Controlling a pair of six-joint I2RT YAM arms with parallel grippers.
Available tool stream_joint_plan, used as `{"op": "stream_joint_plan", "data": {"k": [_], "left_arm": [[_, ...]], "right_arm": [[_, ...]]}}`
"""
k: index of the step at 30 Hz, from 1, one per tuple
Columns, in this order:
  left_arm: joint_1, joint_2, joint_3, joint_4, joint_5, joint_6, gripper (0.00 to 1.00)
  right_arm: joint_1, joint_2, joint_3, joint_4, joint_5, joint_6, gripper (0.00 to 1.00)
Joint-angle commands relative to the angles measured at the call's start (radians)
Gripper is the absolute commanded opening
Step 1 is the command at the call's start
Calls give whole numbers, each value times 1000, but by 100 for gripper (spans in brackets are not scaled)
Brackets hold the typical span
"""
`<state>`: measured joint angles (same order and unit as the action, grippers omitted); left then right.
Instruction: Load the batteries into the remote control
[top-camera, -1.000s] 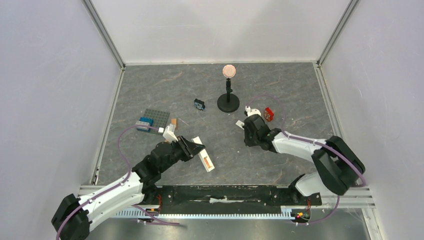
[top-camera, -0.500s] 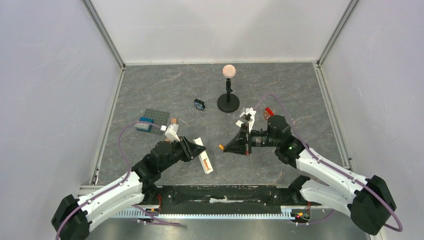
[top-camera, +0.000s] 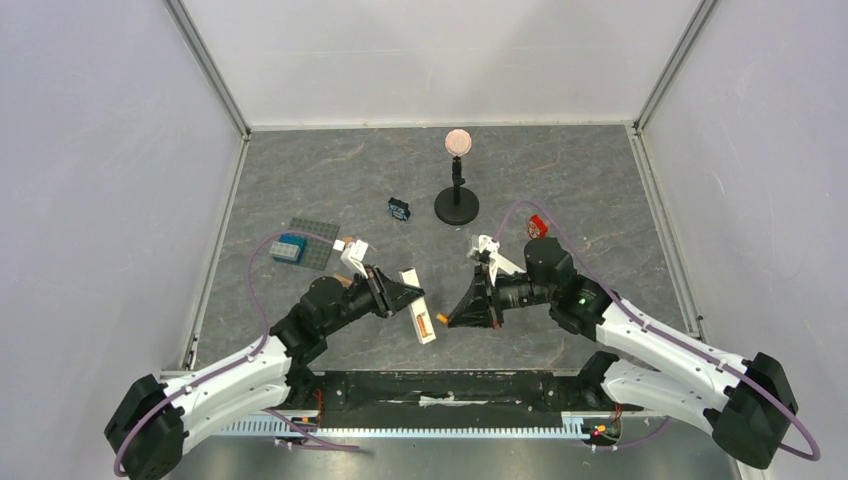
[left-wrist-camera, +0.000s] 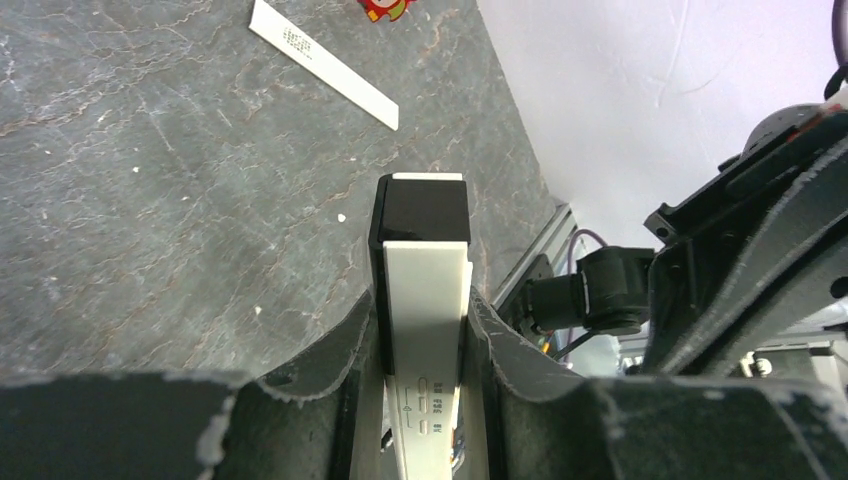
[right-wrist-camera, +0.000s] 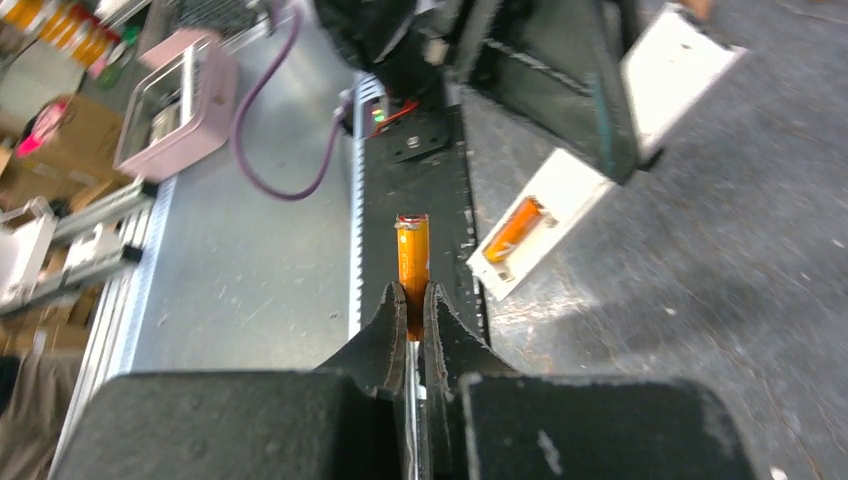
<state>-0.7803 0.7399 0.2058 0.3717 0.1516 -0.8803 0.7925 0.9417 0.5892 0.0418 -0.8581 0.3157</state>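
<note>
The left claw (top-camera: 400, 296) clamps the long slim white plastic remote control (left-wrist-camera: 427, 285) somewhat nearer one end, over the near centre of the grey marbled bench (top-camera: 560, 180). One small orange-copper cylindrical battery (right-wrist-camera: 516, 228) already lies in its open compartment. The right claw (right-wrist-camera: 411, 318), pressed together, pinches the second orange-copper battery (right-wrist-camera: 412, 258) by one end, just right of the remote. Loading the second cell seems to be the step in hand; next it likely needs lining up lengthwise with the free slot and pressing in.
</note>
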Motion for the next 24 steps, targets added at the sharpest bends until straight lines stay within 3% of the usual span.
{"op": "stream_joint_plan", "data": {"k": [1,6,11,24], "left_arm": [[3,39,25,182,-32,-146,2],[3,81,-37,379,-102,-318,2],[3,84,-37,402,-109,-353,2],[3,56,-62,398,-119,-355,2]], "right_arm": [[25,6,79,-40,282,109,0],[149,16,105,-85,597,296,0],[210,37,145,-167,741,376,0],[252,109,196,-247,810,370,0]]}}
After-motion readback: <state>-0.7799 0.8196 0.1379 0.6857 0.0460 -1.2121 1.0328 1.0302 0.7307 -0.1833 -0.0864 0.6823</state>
